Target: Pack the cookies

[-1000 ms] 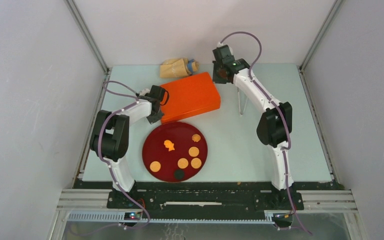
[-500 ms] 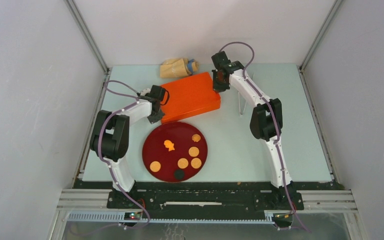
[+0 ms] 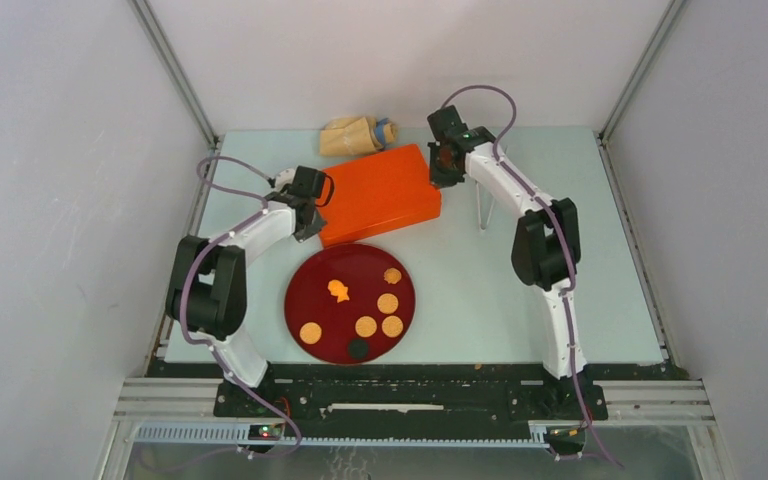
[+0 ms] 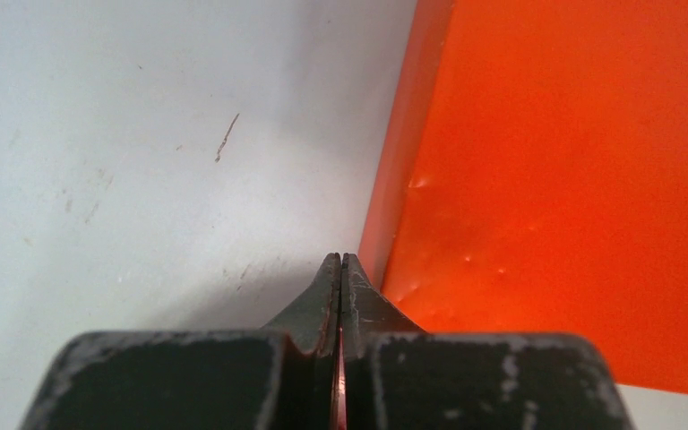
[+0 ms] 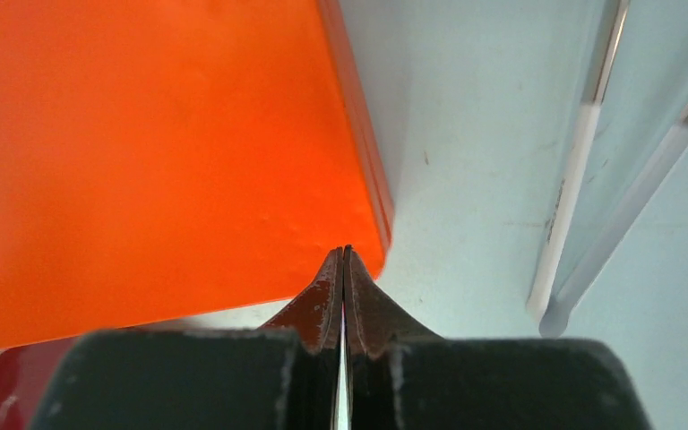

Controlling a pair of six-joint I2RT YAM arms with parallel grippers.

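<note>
Orange box (image 3: 380,192), plain lid, sits mid-table (image 3: 560,300) just behind the dark red plate (image 3: 305,285). The cookies are all on the plate, none in the box. There are five round orange-tan cookies (image 3: 387,303): one near the far-right rim, one below it, a pair toward the near right and one at near left. One orange irregular cookie (image 3: 338,290) lies left of centre, and one dark cookie (image 3: 358,348) by the near rim. L gripper (image 4: 340,260) has its fingers pressed together w/ nothing between them, tips down at the box's near-left corner, on the table side of its edge. Can't tell if they touch the box. R gripper (image 5: 344,251) is likewise closed and empty, tips at the box's near-right corner. A sliver of the plate shows at the bottom left of its wrist view. A pair of metal tongs is just right of the box, and a tan crumpled bag (image 3: 353,135) lies at the back edge, behind the box.
</note>
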